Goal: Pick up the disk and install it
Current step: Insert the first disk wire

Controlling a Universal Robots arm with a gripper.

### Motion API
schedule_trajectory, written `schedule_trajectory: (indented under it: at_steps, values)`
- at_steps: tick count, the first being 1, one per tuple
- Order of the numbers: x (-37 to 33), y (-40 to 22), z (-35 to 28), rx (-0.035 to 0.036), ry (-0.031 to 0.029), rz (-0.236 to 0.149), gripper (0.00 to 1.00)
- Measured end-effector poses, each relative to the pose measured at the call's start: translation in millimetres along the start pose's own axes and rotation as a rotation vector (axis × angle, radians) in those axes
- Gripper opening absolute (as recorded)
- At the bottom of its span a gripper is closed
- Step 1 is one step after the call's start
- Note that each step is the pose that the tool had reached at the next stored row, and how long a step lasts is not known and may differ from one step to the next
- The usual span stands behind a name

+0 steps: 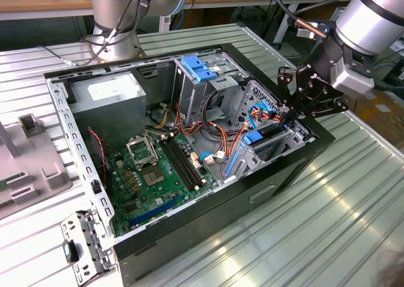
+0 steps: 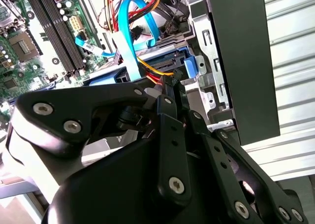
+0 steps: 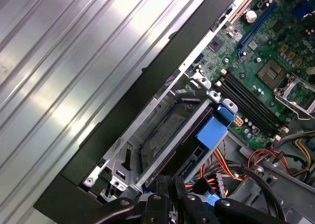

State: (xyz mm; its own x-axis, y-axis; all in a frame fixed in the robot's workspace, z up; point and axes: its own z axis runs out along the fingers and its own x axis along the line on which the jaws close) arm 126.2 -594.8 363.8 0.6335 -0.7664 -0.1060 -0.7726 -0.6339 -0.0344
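Exterior view: open computer case at frame centre on ribbed metal table. Gripper at right, fingers narrowed together, tips down in drive bay at case's right corner. Disk seated edge-on in that bay, blue tab beside it. Motherboard lower left of centre.

Second wrist view: gripper fingers closed to slim gap, tips at blue-railed disk in upper centre.

First wrist view: disk mid-frame inside bay, blue tab right of it; gripper at bottom edge.
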Motion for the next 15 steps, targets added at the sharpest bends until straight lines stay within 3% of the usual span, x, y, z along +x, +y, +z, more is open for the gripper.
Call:
schedule_trajectory:
  at_steps: [15]
  values:
    - [0.0,0.0,0.2,0.0023,0.0004,0.019,0.17]
